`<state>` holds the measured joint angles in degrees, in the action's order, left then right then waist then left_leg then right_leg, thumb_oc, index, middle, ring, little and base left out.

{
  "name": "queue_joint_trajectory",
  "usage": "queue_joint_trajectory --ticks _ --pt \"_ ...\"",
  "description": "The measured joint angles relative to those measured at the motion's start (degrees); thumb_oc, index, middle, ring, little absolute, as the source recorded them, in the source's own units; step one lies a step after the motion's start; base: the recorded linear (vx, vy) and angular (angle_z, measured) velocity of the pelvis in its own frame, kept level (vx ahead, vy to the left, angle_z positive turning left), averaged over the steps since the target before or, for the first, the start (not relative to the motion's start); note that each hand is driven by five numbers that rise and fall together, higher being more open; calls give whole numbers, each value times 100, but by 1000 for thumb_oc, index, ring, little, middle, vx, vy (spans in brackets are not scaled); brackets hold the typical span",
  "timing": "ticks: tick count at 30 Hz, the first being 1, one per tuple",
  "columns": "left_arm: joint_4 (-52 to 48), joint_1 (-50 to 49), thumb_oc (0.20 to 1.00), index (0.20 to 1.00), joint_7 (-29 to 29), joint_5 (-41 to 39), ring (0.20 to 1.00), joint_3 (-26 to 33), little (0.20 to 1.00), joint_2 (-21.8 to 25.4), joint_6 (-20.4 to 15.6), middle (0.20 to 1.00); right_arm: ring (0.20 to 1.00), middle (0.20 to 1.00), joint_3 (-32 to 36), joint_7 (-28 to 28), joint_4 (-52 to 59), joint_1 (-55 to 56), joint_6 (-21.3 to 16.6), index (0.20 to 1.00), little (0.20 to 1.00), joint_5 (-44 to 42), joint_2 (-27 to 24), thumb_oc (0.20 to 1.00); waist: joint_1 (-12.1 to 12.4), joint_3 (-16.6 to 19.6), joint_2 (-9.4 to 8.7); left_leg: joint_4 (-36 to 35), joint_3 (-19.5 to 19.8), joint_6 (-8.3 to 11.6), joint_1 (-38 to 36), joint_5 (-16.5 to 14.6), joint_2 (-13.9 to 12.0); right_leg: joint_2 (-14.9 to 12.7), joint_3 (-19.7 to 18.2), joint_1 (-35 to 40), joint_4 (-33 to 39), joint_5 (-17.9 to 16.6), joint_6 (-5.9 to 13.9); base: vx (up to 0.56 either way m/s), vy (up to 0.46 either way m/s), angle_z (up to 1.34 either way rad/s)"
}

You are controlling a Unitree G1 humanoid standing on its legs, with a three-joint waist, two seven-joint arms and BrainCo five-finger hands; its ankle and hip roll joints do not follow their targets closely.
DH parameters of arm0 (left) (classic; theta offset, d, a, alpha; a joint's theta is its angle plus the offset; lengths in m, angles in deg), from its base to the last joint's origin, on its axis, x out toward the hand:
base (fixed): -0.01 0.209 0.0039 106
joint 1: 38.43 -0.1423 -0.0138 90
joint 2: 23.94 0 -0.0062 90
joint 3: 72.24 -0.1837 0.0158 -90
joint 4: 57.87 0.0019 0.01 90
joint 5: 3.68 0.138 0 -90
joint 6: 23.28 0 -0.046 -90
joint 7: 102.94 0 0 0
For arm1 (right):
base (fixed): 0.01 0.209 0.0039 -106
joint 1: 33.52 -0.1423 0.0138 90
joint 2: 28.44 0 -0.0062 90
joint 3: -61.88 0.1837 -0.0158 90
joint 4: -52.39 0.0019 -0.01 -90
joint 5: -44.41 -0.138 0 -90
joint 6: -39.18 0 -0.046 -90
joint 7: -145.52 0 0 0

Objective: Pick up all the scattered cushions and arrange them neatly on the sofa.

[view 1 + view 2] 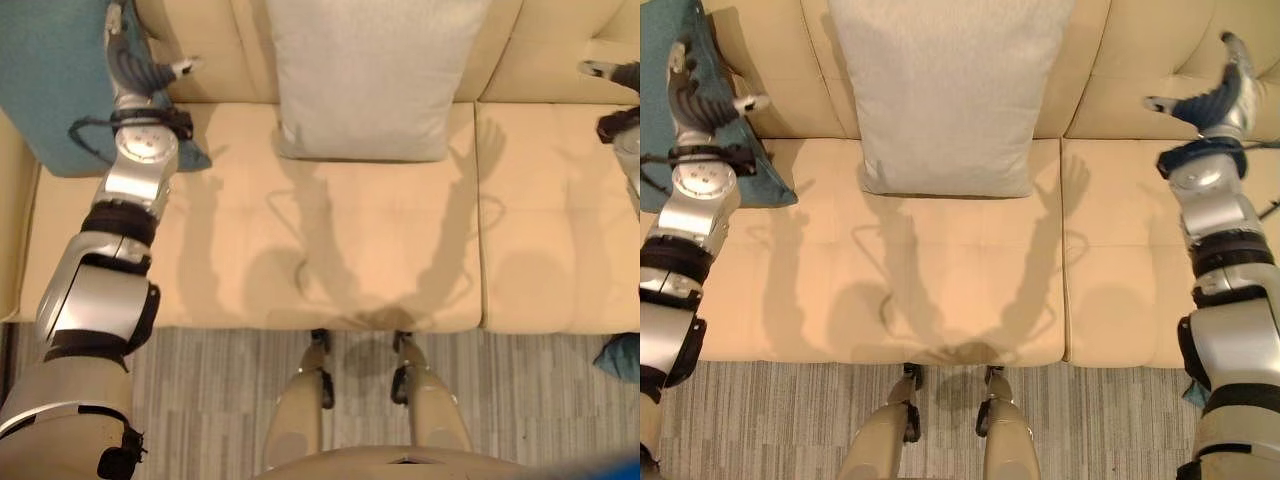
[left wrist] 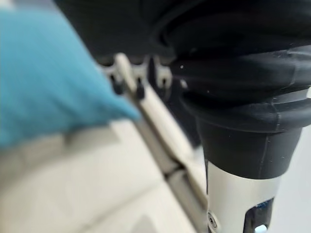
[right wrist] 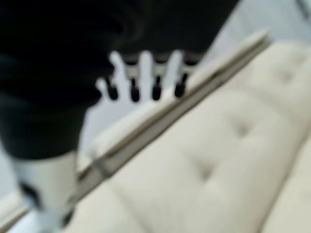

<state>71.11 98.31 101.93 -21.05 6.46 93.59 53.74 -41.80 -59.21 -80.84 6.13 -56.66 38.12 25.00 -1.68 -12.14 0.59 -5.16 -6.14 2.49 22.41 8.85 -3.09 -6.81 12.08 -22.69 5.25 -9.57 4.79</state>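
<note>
Right eye view shows the left hand point(image 1: 695, 100), fingers relaxed and empty, hovering in front of the teal fabric cushion point(image 1: 665, 150) propped at the cream sofa point(image 1: 940, 290) backrest; the pale grey square cushion point(image 1: 945, 95) leans beside it, while the right hand point(image 1: 1215, 100) hovers spread, holding nothing.

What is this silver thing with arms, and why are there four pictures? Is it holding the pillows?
It is a robot shaped like a person, tidying cushions onto a cream sofa. Two pictures come from cameras in its head, looking down. The other two come from cameras on its wrists, very close to each hand. A grey cushion stands against the sofa's back in the middle. A blue cushion leans at the sofa's left end. Another bit of blue peeks in on the floor at the right. The left hand is right by the blue cushion with fingers straight, not gripping. The right hand is open above the sofa, holding nothing.
</note>
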Motion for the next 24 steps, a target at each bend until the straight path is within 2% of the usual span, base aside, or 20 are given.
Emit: queue_joint_trajectory --ticks 3,4,5,6,8,11,12,13,16,17,20,22,24 --pt "-1005 -1614 1000 1000 -181 135 1000 414 1000 -204 20 1000 1000 1000 702 239 936 1577 -46 1000 1000 58 375 1000 -34 11 -43 -5 11 50 -371 -44 -3 2 0 363 2 88 -27 90 -37 0" --pt "-1093 -1974 1000 1000 -258 191 1000 404 1000 -257 29 1000 1000 1000 713 320 989 1947 -46 1000 1000 131 480 1000 -32 25 -64 -7 15 66 -508 -81 -7 2 0 499 2 152 1 159 -59 -7" --pt "-1449 -2751 1000 1000 -409 389 1000 543 1000 -291 31 1000 1000 1000 894 532 1327 2748 -53 1000 1000 274 681 1000 -27 87 -68 -8 20 109 -673 -235 -58 57 4 643 4 205 3 119 -38 -9" --pt "-1832 -3256 1000 1000 -490 542 1000 806 1000 -408 5 1000 1000 1000 1225 633 1655 3261 -104 1000 1000 384 910 1000 -37 92 -88 -9 21 95 -786 -255 -71 69 6 752 4 218 -19 111 -35 -10" --pt "-1988 -4119 1000 1000 -674 783 1000 993 1000 -828 15 1000 1000 1000 1458 848 1616 4160 -147 1000 1000 559 1241 1000 -33 190 -104 -11 20 123 -1127 -338 -87 71 1 1081 7 326 19 38 -56 -4" --pt "-2231 -4915 1000 1000 -873 992 1000 1246 1000 -1313 12 1000 1000 1000 1812 1018 1622 4832 -199 1000 1000 723 1842 1000 -31 415 -141 -14 9 119 -1365 -417 -102 69 -23 1308 29 373 -11 -3 -70 -6" --pt "-2172 -5407 1000 1000 -1029 1012 1000 1365 1000 -1707 2 1000 1000 1000 1759 1193 1570 5260 -218 1000 1000 875 2032 1000 -33 576 -127 -12 -1 125 -1475 -454 -103 80 -29 1398 31 392 -18 -25 -65 -7" --pt "-2088 -5649 1000 1000 -1100 1004 1000 1442 1000 -2019 14 1000 1000 1000 1766 1262 1479 5432 -206 1000 1000 888 2244 1000 -37 621 -121 -12 -22 105 -1596 -455 -104 82 -38 1522 33 409 -12 -70 -117 -5" --pt "-1302 -5986 1000 1000 -1379 1012 1000 1247 1000 -2460 76 1000 1000 1000 1620 1488 1130 5779 -268 1000 1000 1028 2519 1000 -40 777 -50 -10 -41 67 -1799 -489 -115 78 -33 1726 33 451 13 -58 -74 0" --pt "-759 -5948 1000 1000 -1460 1007 1000 1213 1000 -2596 247 1000 1000 1000 1504 1582 806 5802 -197 1000 1000 1062 2656 1000 -44 913 -36 -12 -56 80 -1866 -526 -112 77 -32 1789 34 473 9 -54 -63 2" --pt "-43 -5977 1000 1000 -1622 1042 1000 992 1000 -2729 314 1000 1000 1000 1283 1686 494 5858 -202 1000 1000 1110 2785 1000 -25 954 6 -12 -44 82 -1971 -533 -126 89 -29 1902 34 473 8 -61 -75 4" --pt "1301 -5812 1000 1000 -1682 1137 1000 786 1000 -2994 416 1000 1000 1000 986 1720 -145 5844 -226 1000 1000 1161 2910 1000 -39 1052 74 -11 46 12 -2077 -511 -141 128 -15 2058 33 488 -6 -176 -108 13" --pt "1502 -5780 1000 1000 -1747 1182 1000 640 1000 -3025 489 1000 1000 1000 895 1703 -368 5811 -226 1000 1000 1175 2967 1000 -48 1036 93 37 71 46 -2038 -513 -173 153 14 2108 23 498 -7 -175 -31 14"
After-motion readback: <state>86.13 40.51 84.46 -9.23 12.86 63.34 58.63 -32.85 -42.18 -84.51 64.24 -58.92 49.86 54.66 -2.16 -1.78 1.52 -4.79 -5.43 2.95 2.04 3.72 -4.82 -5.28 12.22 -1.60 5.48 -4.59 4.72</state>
